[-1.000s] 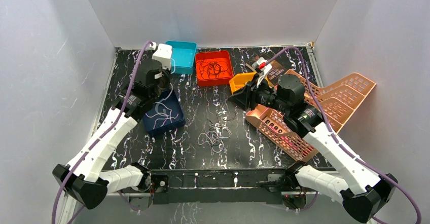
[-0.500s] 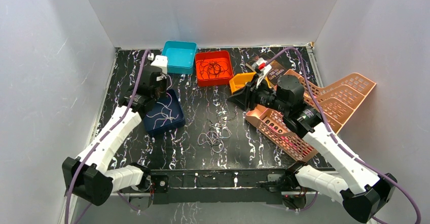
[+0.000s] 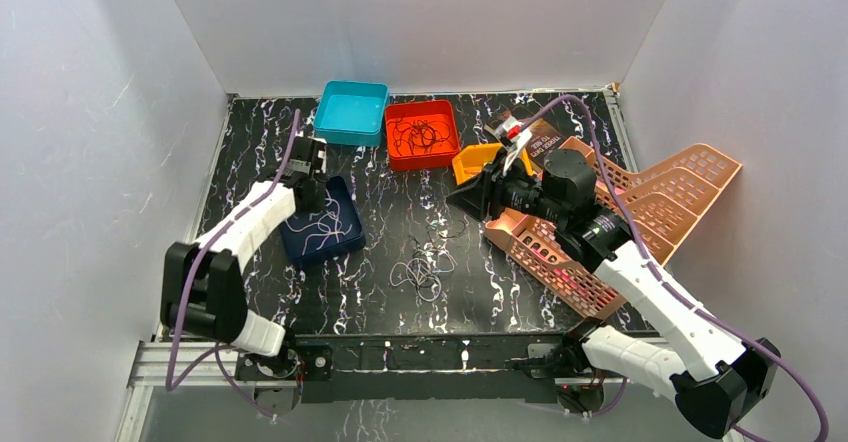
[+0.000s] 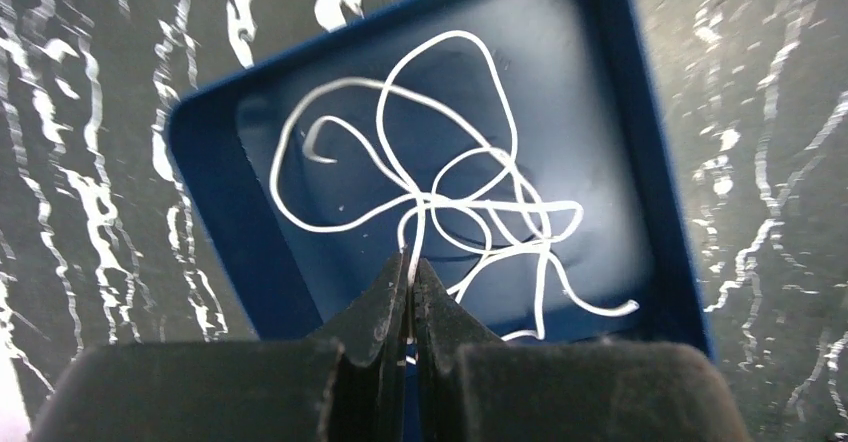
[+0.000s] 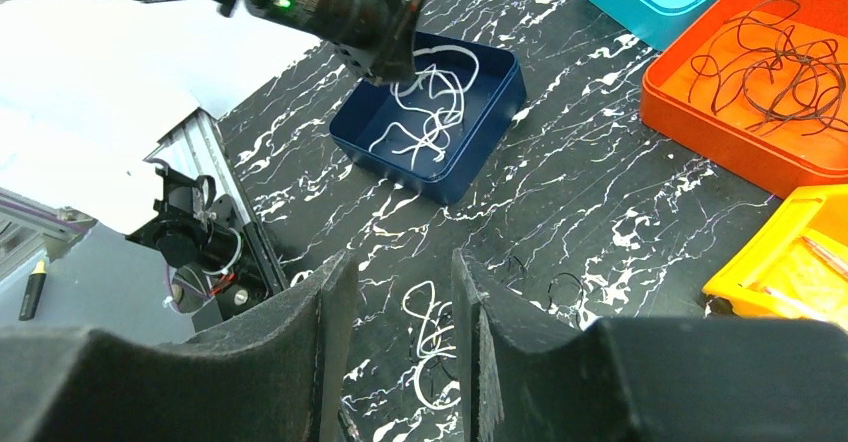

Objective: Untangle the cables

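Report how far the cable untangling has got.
Done: white cables lie in the navy tray, black cables in the red tray. In hand: the left gripper has its fingers shut on one white cable over that tray. Left: the tangle on the table.

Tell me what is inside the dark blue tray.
Several thin white cables lie in the dark blue tray, looped across each other. The left gripper is shut on one strand. Its fingers cover the tray's near wall, so anything there is hidden.

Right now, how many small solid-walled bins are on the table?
4: teal bin at the back, red bin beside it, yellow bin partly behind the right gripper, navy bin under the left gripper. More could hide behind the perforated baskets.
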Available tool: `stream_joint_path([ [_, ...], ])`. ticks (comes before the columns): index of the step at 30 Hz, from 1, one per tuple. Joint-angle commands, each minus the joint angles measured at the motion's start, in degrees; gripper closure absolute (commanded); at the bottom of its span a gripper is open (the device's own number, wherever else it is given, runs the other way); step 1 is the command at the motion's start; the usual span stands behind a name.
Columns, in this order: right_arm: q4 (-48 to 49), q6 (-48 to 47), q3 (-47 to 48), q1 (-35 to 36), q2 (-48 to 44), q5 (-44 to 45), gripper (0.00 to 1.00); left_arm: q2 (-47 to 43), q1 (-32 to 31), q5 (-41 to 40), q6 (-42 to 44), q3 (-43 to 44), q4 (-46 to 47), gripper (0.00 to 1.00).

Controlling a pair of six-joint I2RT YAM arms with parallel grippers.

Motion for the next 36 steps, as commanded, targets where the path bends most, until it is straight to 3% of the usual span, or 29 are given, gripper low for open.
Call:
stream_joint_path([
  [1,3.3,0.4,-0.2,0.0,-0.3,-0.9,0.52,3.8,2.8,4.9,-2.5,0.7,-4.3,0.90],
  [6,3.4,0.7,-0.7,-0.1,-0.5,-0.8,0.52,3.3,3.1,4.4,-3.0,2.6,-4.9,0.54],
  [12,3.8,0.9,-1.4,0.0,-0.4,-1.0,0.52,-0.2,3.1,1.2,-2.3,5.9,-7.1,0.30],
  [16,3.9,1.2,-1.6,-0.1,-0.4,-0.8,0.52,-2.1,3.2,-0.1,-2.2,6.4,-7.5,0.21],
  [19,3.8,1.2,-1.6,0.0,-0.4,-0.4,0.52,-3.9,3.2,0.0,-2.5,6.4,-7.5,0.19],
  [26,3.8,1.5,-1.9,0.0,0.0,-0.4,0.52,-3.6,3.1,12.9,0.4,4.5,-3.9,0.21],
  [36,4.0,1.7,-2.3,-0.1,0.3,-0.9,0.52,2.8,3.1,7.0,-1.0,4.5,1.9,0.27],
])
